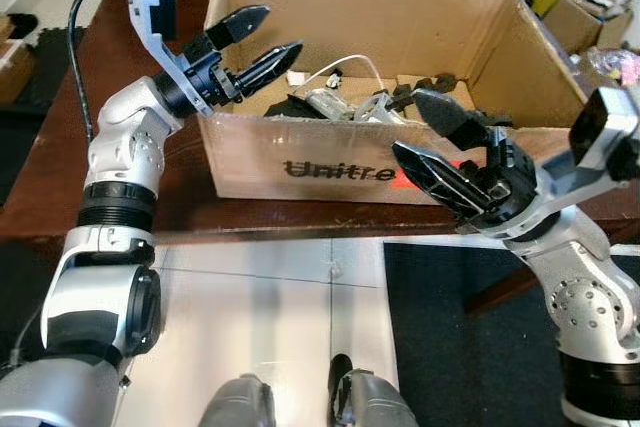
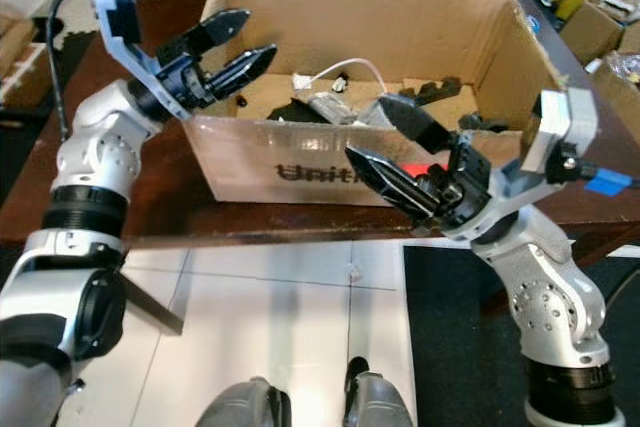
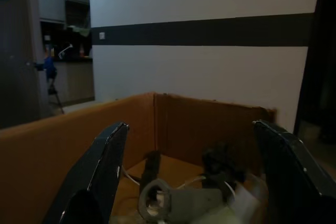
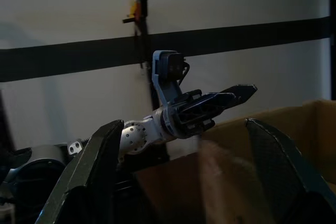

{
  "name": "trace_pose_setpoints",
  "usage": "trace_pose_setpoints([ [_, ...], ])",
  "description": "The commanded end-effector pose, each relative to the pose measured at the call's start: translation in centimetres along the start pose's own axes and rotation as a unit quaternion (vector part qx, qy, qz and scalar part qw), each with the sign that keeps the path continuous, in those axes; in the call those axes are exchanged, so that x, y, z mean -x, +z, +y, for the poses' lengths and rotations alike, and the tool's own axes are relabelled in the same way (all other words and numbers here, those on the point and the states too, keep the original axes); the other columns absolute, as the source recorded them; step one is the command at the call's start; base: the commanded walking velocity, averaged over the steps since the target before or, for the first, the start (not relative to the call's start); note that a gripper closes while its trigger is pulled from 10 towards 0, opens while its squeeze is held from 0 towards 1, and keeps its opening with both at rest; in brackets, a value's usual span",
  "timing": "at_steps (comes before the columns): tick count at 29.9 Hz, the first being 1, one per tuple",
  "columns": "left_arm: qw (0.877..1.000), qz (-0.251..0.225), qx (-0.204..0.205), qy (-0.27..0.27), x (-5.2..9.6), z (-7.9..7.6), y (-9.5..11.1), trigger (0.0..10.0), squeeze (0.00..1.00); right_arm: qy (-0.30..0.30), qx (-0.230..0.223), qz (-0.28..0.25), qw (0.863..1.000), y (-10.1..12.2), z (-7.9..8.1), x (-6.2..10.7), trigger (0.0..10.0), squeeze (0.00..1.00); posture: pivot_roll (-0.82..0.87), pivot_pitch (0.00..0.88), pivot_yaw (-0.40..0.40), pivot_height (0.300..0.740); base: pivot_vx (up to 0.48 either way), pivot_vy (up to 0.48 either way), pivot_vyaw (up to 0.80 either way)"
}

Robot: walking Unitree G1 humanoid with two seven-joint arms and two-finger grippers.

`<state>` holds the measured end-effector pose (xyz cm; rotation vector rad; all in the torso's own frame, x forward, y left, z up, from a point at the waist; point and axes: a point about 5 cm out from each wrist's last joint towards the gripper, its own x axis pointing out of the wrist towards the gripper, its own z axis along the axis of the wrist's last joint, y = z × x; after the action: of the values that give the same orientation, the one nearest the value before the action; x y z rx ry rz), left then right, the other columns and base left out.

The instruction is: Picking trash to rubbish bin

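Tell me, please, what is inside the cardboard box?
The cardboard box holds a white cable and a jumble of black and grey parts; its front wall hides whatever lies lower.

1 cardboard box (image 1: pixel 330 162) on 1 dark table (image 1: pixel 180 187), 2 grippers: left (image 1: pixel 262 42), right (image 1: pixel 420 132). 1 white cable (image 1: pixel 345 64) in box; other junk uncountable.
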<state>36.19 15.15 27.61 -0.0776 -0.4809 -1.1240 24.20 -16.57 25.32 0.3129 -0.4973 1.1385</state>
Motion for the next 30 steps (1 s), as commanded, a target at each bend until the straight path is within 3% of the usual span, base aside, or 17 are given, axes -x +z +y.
trace_pose_setpoints([
  [1, 1.000, 0.010, 0.007, -0.013, -0.1, -0.5, -0.5, 10.0, 0.00, 0.001, -0.010, 0.010, 1.000, -0.6, 0.0, 0.1, 10.0, 0.00, 0.12, 0.102, -0.031, 0.740, -0.337, 0.000, 0.00],
  [19, 0.998, -0.009, 0.029, -0.054, -0.5, -1.9, -0.2, 10.0, 0.00, -0.022, -0.018, 0.035, 0.999, -2.0, -0.7, 0.4, 10.0, 0.00, 0.12, 0.099, -0.025, 0.740, -0.341, 0.000, 0.00],
  [23, 0.996, 0.013, 0.041, -0.082, -0.3, -2.8, -1.3, 10.0, 0.00, -0.064, -0.012, 0.065, 0.996, -3.1, -1.8, 1.0, 10.0, 0.00, 0.12, 0.099, -0.025, 0.740, -0.315, 0.000, 0.00],
  [26, 0.988, 0.049, 0.075, -0.129, 0.3, -4.5, -3.5, 10.0, 0.00, -0.123, -0.014, 0.100, 0.987, -4.7, -3.2, 2.1, 10.0, 0.00, 0.12, 0.099, -0.024, 0.740, -0.182, 0.000, 0.00],
  [29, 0.984, 0.065, 0.086, -0.142, 0.7, -5.1, -4.4, 10.0, 0.00, -0.140, -0.016, 0.107, 0.984, -5.1, -3.6, 2.5, 10.0, 0.00, 0.12, 0.099, -0.024, 0.740, 0.000, 0.000, 0.00],
  [30, 0.979, 0.094, 0.096, -0.155, 1.2, -5.7, -5.7, 10.0, 0.00, -0.167, -0.017, 0.120, 0.978, -5.7, -4.1, 3.0, 10.0, 0.00, 0.12, 0.096, -0.023, 0.740, 0.000, 0.000, 0.00],
])
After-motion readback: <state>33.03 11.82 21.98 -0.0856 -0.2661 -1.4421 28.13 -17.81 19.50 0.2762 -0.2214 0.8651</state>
